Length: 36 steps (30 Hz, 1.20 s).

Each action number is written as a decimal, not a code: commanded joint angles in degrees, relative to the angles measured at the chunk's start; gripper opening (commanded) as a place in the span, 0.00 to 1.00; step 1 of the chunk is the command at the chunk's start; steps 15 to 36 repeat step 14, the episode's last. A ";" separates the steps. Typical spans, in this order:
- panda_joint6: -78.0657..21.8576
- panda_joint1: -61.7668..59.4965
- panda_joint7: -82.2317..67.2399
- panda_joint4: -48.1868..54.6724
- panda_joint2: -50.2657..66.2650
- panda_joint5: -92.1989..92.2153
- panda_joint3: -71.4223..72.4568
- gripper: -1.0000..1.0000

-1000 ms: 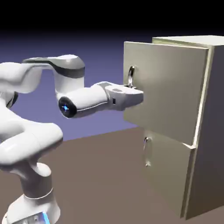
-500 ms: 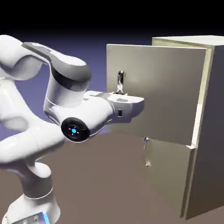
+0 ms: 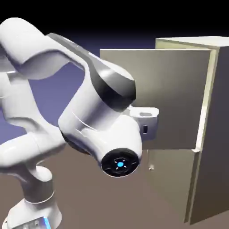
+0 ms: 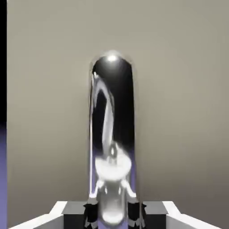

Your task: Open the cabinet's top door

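1. hand view: the gripper (image 4: 112,214) sits at the bottom edge, its two dark fingertips (image 4: 91,214) pressed close on either side of the silver handle (image 4: 112,134), which fills the gap between them; it looks clamped onto the bar.
2. hand view: the handle rises upright from between the tips as a rounded, mirror-bright bar, set against the flat beige face of the top door (image 4: 179,89).
3. hand view: a thin strip of blue-violet backdrop shows along the left edge, past the door's free edge.
4. exterior view: the white arm (image 3: 67,103) bulks across the left and middle, its big joint with a blue-lit cap low in the middle, hiding the handle and most of the hand; only a white block of the gripper (image 3: 150,120) shows against the door, so the grip itself probably cannot be judged from here.
5. exterior view: the top door (image 3: 174,89) stands swung well out from the cabinet (image 3: 214,134), hinged at its right edge, free edge toward the arm.
6. exterior view: the lower door (image 3: 172,179) lies shut, its small handle (image 3: 152,167) just right of the arm's joint.
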 commanded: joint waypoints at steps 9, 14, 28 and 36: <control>-11.21 1.13 -5.72 18.69 15.79 -7.90 -0.06 0.00; -14.29 1.24 -7.03 24.37 20.10 -9.77 0.41 1.00; -14.29 1.24 -7.03 24.37 20.10 -9.77 0.41 1.00; -14.29 1.24 -7.03 24.37 20.10 -9.77 0.41 1.00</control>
